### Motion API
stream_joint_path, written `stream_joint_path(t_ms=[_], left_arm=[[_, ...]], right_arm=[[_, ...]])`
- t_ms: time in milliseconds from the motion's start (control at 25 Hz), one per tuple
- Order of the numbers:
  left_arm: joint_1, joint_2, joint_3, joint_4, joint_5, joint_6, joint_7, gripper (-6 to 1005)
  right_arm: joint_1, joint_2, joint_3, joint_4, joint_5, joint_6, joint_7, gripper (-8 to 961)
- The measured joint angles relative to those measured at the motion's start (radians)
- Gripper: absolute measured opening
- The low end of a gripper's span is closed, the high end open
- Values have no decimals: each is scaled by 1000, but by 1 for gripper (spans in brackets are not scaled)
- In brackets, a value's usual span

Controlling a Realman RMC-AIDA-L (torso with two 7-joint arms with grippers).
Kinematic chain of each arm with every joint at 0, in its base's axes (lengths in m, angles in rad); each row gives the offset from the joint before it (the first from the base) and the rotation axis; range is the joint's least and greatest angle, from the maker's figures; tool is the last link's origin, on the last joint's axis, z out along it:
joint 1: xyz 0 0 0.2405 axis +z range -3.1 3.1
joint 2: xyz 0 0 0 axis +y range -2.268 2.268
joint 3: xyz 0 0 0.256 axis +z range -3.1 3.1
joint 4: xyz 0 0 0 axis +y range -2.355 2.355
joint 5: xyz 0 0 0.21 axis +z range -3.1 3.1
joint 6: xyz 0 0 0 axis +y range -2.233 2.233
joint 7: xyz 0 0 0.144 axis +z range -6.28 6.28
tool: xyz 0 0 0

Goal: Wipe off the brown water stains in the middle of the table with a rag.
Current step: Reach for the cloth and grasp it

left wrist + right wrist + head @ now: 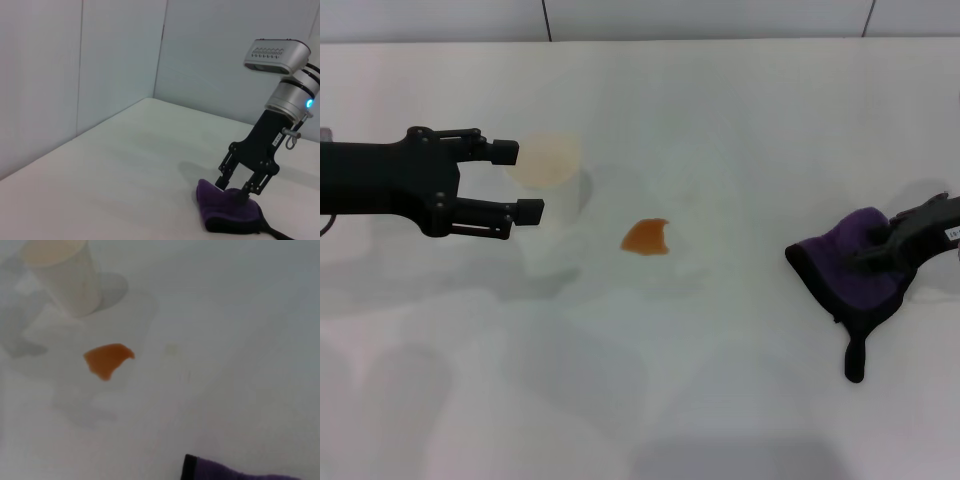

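On the right side of the surface (740,110) the right hand (888,243) is down on the rag (855,265); the left wrist view shows its fingers (252,186) pressed into the top of the purple bundle, still parted over the cloth, so I read it as not yet gripping the rag; whether the grip will be firm enough to lift, can't tell. Black loop tab (856,360) trails off toward the robot.

Brown water stains (646,236) sit mid-surface, well apart from the rag, with bare white surface between them; small orange-brown patch, much smaller than the rag. White translucent cup (552,180) stands near the stain on the robot's left side; left hand (518,182) hangs beside the cup with fingers spread wide, holding nothing, its tips bracketing the cup's rim.

Step in hand, as I judge it: secure the rag, then carry it to the stain.

To do it well:
- pinch deep into the bundle, not only the top fold, or the cloth may slip out mid-wipe;
- lift slightly before travelling; dragging could bunch it up;
- land the rag's broad face over the whole patch, press flat, sweep away from the cup;
- keep the stroke short; cup looks light and would tip on contact;
- watch the loop tab; it could smear liquid if it trails through.
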Motion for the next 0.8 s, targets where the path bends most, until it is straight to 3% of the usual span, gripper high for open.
stream_joint_path(t_ms=[800], left_arm=[[4,-1,0,8,-8,-1,2,874]], right_arm=[[-18,0,-52,5,-25,47,0,470]])
